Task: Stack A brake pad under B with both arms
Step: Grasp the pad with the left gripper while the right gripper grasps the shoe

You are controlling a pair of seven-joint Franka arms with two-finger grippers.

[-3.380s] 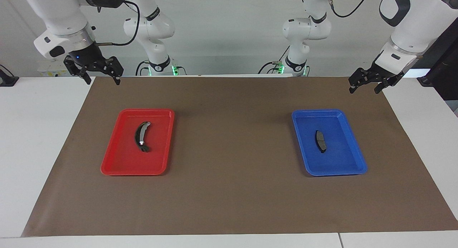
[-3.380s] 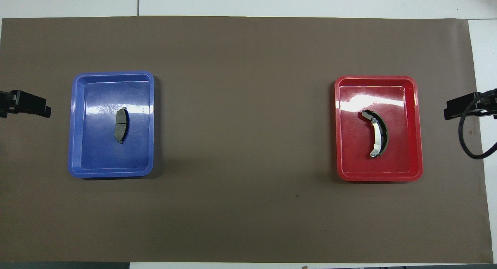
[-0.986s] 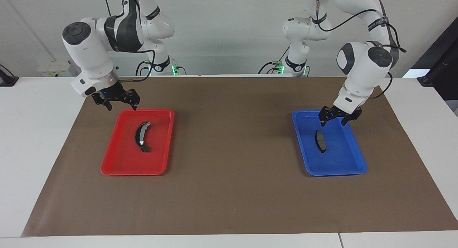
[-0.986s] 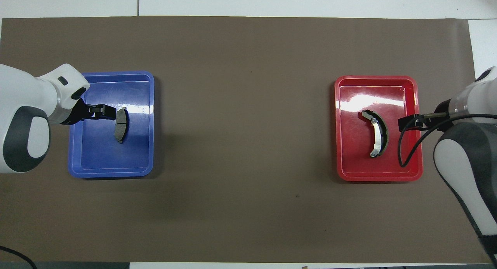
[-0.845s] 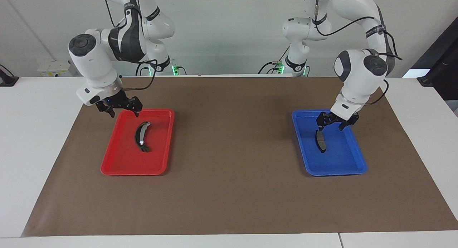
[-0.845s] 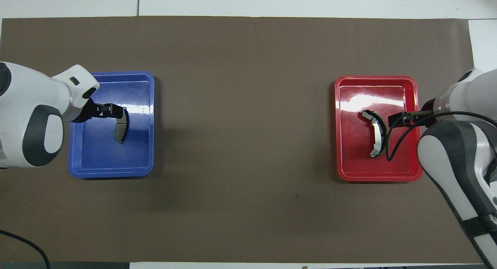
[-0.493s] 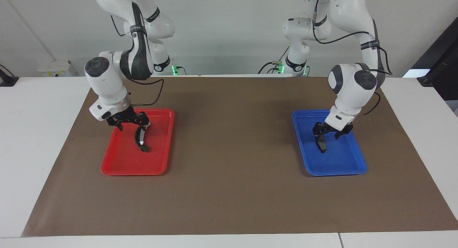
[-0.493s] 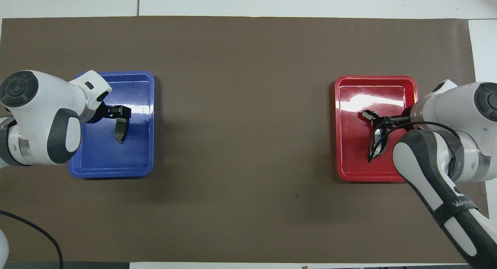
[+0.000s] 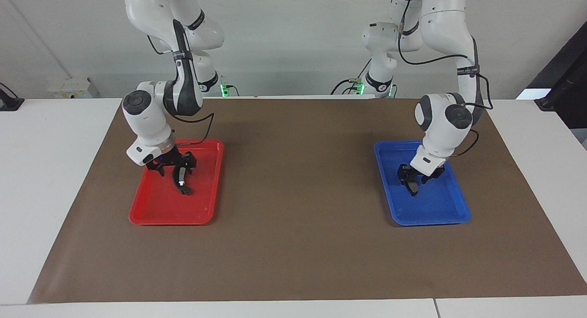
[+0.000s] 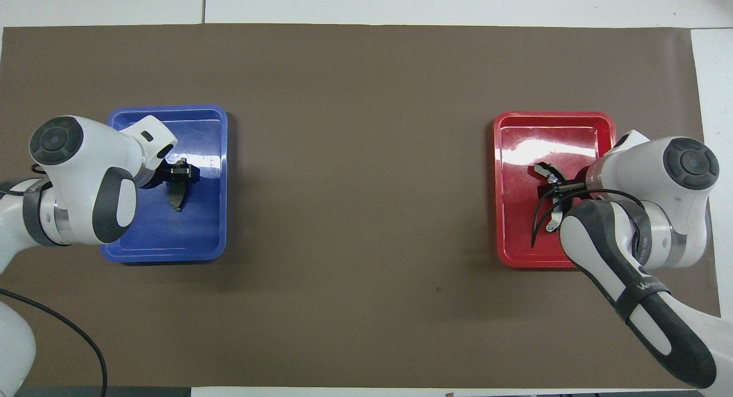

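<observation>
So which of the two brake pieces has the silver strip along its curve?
B, the long crescent piece in the red tray, under the right gripper. The A brake pad in the blue tray is short and plain dark.

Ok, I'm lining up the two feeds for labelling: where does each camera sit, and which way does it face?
Facing view: high across the table, looking back at the robots; left arm and right arm show down to their bases.
Overhead view: high above the robots' end, looking forward and steeply down; only forearms and wrists enter from the bottom corners.
Shared: left pincer at the blue tray, right pincer at the red tray, brown mat; sides swap between views.
</observation>
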